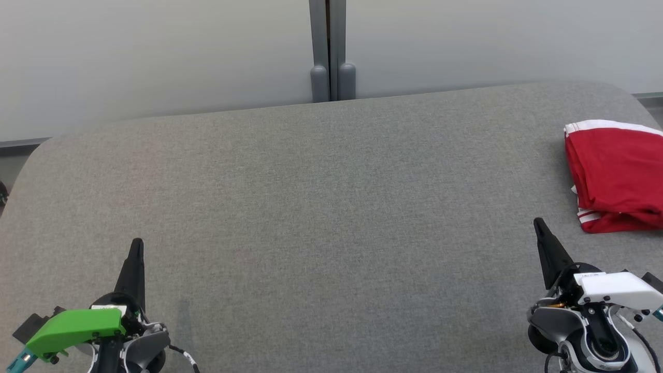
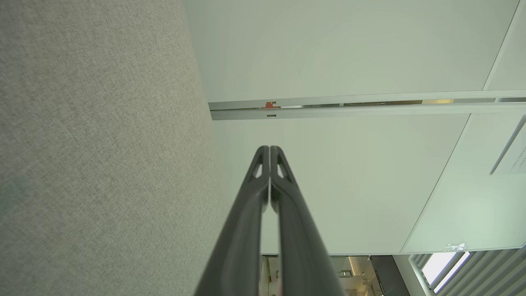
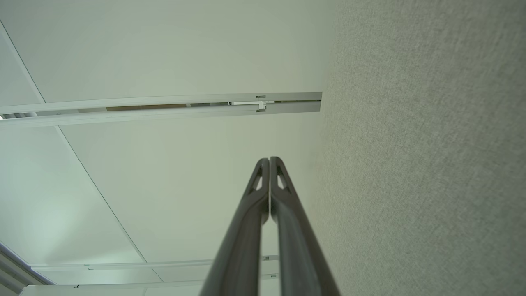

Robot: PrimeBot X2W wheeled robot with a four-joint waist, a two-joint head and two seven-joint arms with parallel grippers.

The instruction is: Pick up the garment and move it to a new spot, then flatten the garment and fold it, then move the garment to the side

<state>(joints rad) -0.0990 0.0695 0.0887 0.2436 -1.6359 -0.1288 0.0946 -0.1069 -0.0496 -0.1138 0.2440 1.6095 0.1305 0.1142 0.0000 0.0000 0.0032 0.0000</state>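
Lying folded far right, garment cropped, axis unclear; left gripper, right gripper closed.

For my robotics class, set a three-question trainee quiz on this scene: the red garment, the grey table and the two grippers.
1. True or false: the red garment with white trim lies on the right side of the grey fabric-covered table.
2. The left gripper is: A open; B shut and empty; C shut on the garment.
3. Fill in: the gripper nearer the garment is the ____ one.
Key: 1 true; 2 B; 3 the right gripper.
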